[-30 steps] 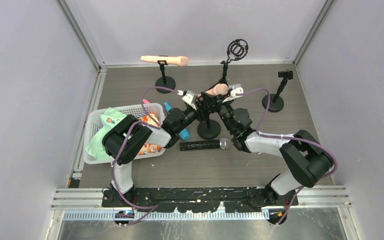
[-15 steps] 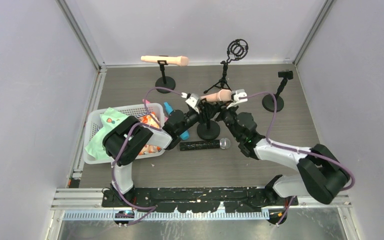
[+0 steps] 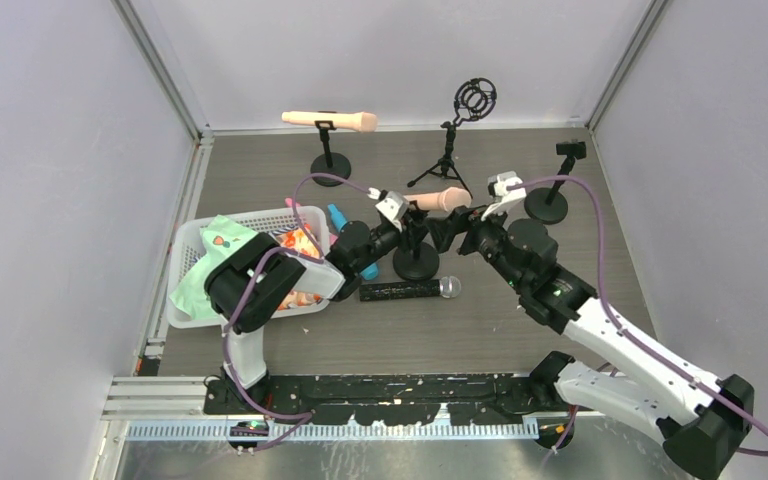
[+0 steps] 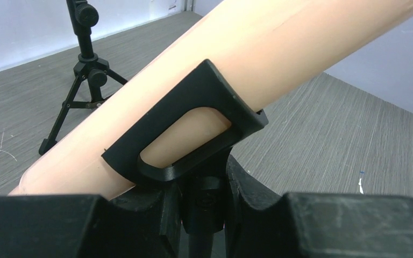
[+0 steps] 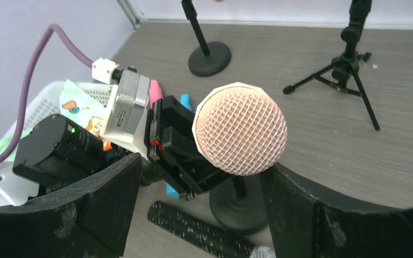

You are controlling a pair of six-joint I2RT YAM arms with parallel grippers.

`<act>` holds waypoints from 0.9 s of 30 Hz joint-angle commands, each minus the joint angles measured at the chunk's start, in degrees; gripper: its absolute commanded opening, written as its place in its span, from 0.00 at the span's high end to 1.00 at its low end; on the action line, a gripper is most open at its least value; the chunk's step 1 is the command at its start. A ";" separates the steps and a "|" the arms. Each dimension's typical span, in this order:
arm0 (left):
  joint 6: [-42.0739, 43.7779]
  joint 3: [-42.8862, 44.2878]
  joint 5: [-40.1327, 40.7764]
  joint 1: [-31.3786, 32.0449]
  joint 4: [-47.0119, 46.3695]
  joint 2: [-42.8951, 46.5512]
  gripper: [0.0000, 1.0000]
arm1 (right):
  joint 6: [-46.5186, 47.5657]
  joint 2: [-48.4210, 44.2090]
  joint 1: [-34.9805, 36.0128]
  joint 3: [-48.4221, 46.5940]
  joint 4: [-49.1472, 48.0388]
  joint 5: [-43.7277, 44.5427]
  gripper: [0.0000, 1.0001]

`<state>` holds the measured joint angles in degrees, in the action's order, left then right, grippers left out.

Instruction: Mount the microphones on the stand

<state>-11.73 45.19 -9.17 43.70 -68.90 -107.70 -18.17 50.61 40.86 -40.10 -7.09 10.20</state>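
Observation:
A peach-beige microphone [image 3: 440, 200] [image 4: 220, 70] rests tilted in the black clip [image 4: 183, 140] of the middle stand [image 3: 418, 260]. My left gripper [image 3: 400, 228] [image 4: 204, 207] is shut on that stand's post just under the clip. To the right, my right gripper [image 3: 452, 226] [image 5: 200, 164] is open, and the microphone's mesh head [image 5: 240, 129] sits just beyond its fingertips, untouched. Another peach microphone [image 3: 330, 120] sits on the back-left stand. Flat on the table lies a black microphone [image 3: 405, 290] [image 5: 193, 228]. The left arm partly hides a blue microphone [image 3: 362, 262].
A tripod stand with a ring mount [image 3: 473, 100] [image 5: 349, 64] stands at the back. Another stand [image 3: 550, 195] with a bare clip is at the right. A white basket [image 3: 260, 215] holding cloth and packets sits at the left. Walls close in the table on three sides.
My right gripper has opened, let go of the peach microphone and drawn back to the right. The microphone stays in the clip. The left gripper has kept its hold.

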 commanded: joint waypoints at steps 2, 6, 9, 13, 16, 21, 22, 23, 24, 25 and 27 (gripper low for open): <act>3.35 0.77 -4.39 -1.38 0.31 2.81 1.00 | 0.05 -2.18 -1.40 -11.00 23.85 -2.29 0.16; 3.56 0.43 -8.13 -2.79 -0.93 2.93 1.00 | -1.24 -0.61 -5.88 -17.23 32.63 -6.83 0.12; 3.59 0.64 -10.75 -3.71 -1.20 2.71 1.00 | -2.95 1.36 -11.23 -20.69 34.32 -15.84 0.08; 3.87 1.20 -14.94 -4.55 -1.52 2.39 1.00 | -4.81 5.25 -16.09 -25.45 35.94 -24.23 0.06; 4.63 1.47 -16.13 -4.68 -0.91 2.41 1.00 | -5.40 8.12 -17.71 -29.70 36.94 -30.73 0.06; 5.56 1.65 -15.79 -4.67 0.75 2.71 1.00 | -5.94 11.93 -17.75 -33.89 39.20 -32.94 0.06; 5.57 1.64 -15.35 -4.68 1.06 2.75 1.00 | -5.67 12.35 -17.72 -34.05 39.69 -32.50 0.07; 5.57 1.65 -14.67 -4.68 1.39 2.82 1.00 | -5.50 12.73 -17.70 -34.12 40.24 -31.57 0.07; 5.50 1.66 -13.81 -4.68 1.81 2.91 1.00 | -5.36 13.14 -17.69 -34.09 40.71 -31.26 0.08; 5.53 1.60 -13.12 -4.68 2.25 3.05 1.00 | -5.38 13.44 -17.69 -33.90 40.95 -31.10 0.08; 6.23 1.49 -12.32 -4.68 3.16 3.38 1.00 | -5.46 13.92 -17.61 -33.40 41.22 -30.67 0.08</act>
<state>-7.42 45.56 -23.57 39.35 -67.18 -107.26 -23.16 63.88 23.24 -72.03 32.27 -19.42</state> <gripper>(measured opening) 0.291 0.923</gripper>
